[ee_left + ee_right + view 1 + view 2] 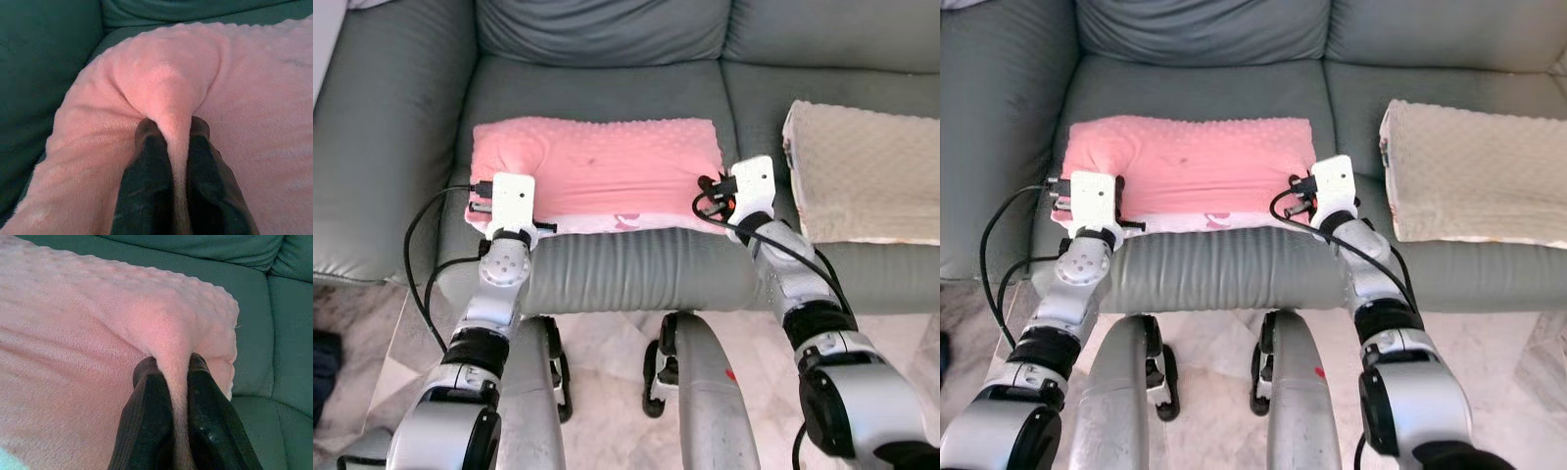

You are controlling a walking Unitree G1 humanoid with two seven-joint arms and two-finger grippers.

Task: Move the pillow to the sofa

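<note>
- Lying flat on the seat cushion of the grey-green sofa, the pink pillow sits near the front edge, its long side running across the seat.
- Its top is dotted pink plush; a white strip with pink marks shows along the front side.
- At the pillow's left end, the left gripper is clenched on a raised fold of the plush, which is squeezed between the two black fingers.
- At the pillow's right end, the right gripper pinches a similar ridge of fabric close to the corner.
- On the neighbouring seat to the right lies a beige pillow, apart from the pink one, with the seam between cushions separating them.
- Rising just behind the pink pillow is the back cushion; the sofa's armrest stands to its left.
- Below the seat front, the robot's legs stand on a marbled tile floor.
</note>
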